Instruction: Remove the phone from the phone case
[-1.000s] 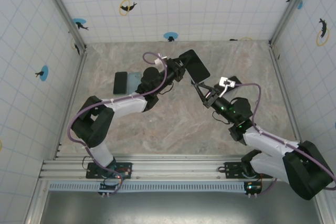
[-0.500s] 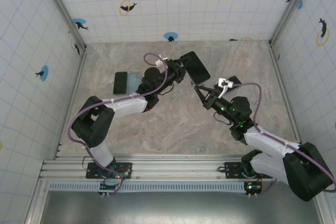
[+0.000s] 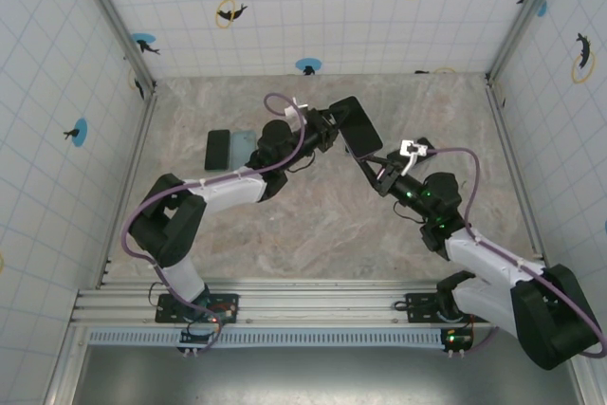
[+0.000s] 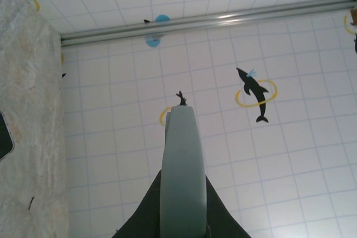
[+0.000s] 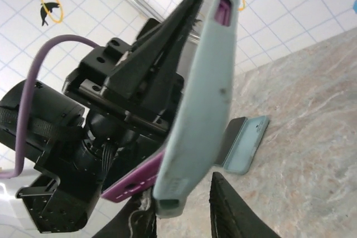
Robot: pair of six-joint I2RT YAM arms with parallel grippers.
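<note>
A phone in a light blue case is held up in the air, tilted, with my left gripper shut on it. In the left wrist view the case's edge stands upright between the dark fingers of my left gripper. My right gripper is at the case's lower end. In the right wrist view the case has its bottom corner between the spread fingers of my right gripper; the right finger stands apart from it. A purple phone edge shows beside the case's lower end.
A second black phone and an empty light blue case lie side by side on the marble table at the back left; they are also the case on the table in the right wrist view. Tiled walls enclose the table.
My right arm has shifted slightly right while its gripper stays at the case's lower end. The held phone has dipped and turned a little.
</note>
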